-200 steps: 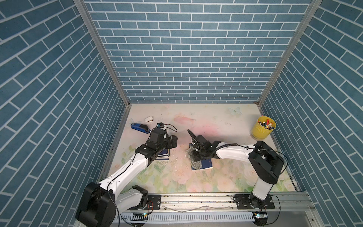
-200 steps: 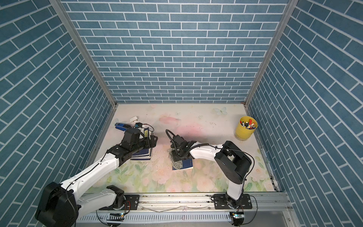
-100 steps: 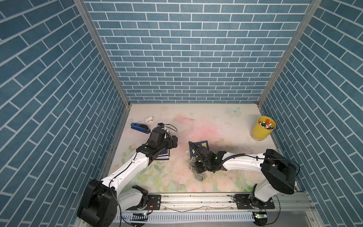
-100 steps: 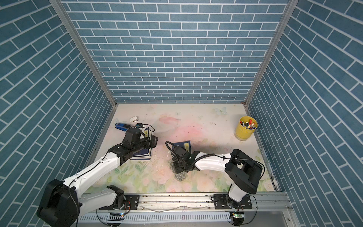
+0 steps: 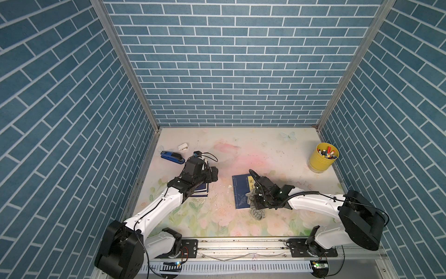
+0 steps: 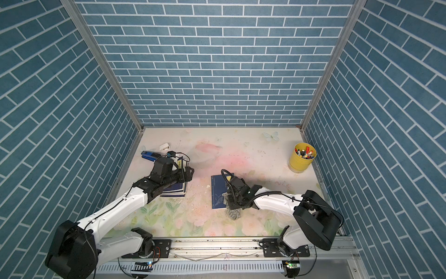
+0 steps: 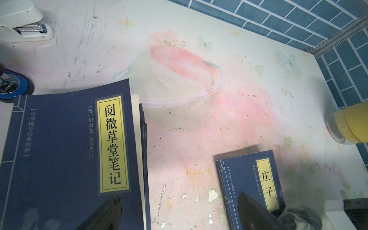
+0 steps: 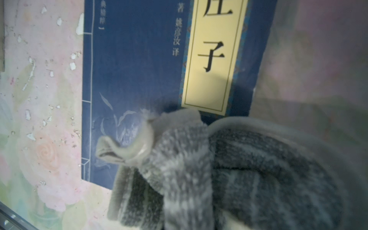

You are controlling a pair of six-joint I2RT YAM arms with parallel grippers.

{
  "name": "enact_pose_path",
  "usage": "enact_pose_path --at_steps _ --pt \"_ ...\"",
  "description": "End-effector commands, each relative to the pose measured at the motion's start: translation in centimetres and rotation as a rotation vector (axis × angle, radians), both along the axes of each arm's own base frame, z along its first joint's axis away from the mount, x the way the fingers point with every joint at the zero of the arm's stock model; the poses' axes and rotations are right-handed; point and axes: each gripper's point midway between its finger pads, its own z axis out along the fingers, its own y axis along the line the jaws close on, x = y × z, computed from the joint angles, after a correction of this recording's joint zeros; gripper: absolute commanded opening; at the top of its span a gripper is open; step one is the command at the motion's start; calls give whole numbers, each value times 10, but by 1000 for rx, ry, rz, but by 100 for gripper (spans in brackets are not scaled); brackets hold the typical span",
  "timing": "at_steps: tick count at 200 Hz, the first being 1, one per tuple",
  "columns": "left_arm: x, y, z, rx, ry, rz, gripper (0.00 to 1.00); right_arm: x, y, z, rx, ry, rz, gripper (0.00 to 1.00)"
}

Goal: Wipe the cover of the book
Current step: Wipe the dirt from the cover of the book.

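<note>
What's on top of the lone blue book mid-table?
A grey cloth, held by the right gripper, overlaps the near corner of the blue book and spills past its edge. The yellow title label and remaining cover are bare; the part under the cloth is hidden.

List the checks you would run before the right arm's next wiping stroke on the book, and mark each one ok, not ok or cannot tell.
1. Right hand shut on the cloth: ok.
2. Cloth touching the book cover: ok, at a near corner.
3. Book flat, cover up: ok.
4. Book pinned against sliding: not ok, nothing holds it.
5. Left hand open, clear of the book, over the stack of books: ok.
6. Cover already clean: cannot tell.
</note>
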Motion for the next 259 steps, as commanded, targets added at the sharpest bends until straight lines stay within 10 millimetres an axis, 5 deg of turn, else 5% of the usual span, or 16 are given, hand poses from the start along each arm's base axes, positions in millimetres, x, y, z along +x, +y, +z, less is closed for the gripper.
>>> enact_pose_path --at_steps 1,66,105,153,207,230,259 --pt "4 0 1 -9 -4 0 95 -27 -63 -40 -297 137 -28 12" --pt "-2 7 6 -4 -14 15 96 50 -24 -53 -253 161 -48 11" --pt "-2 9 8 -5 -17 21 95 79 -4 -64 -243 181 -28 11" --pt "0 11 7 -5 -16 28 95 59 -5 -60 -239 186 1 12" --pt "8 11 6 -7 -22 35 95 -38 -39 -70 -297 281 -6 12" --pt "13 12 3 -7 -21 50 95 -34 -33 -66 -268 262 0 12" --pt "16 9 8 -12 -23 39 95 8 5 -65 -243 217 66 13"
